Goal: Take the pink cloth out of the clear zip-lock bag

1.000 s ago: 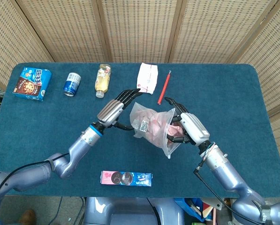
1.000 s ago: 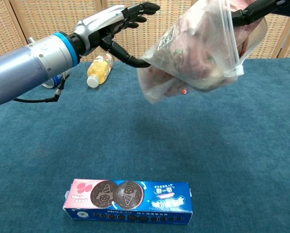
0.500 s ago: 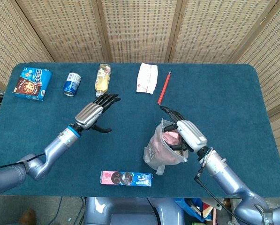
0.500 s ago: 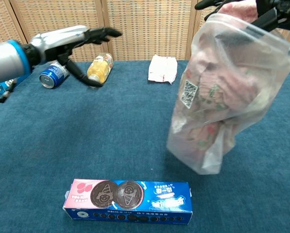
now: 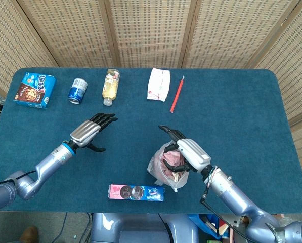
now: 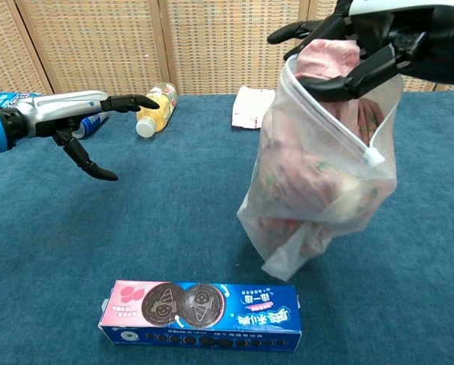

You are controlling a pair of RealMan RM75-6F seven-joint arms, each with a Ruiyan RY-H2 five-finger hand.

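Pink cloth (image 6: 318, 152): bunched inside the zip-lock bag (image 6: 303, 228) — its top poked out the mouth.
Bag: hung upright behind the cookie box (image 6: 200, 313).
Right hand (image 6: 363, 38): clutched the bag's mouth.
Left hand (image 5: 90, 132): left of bag — fingers spread, empty.

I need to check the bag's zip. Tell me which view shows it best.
The chest view: the zip shows as a white slider on the bag's open mouth, below the right robot hand. In the head view that robot hand covers the bag's mouth, so the zip cannot be made out.
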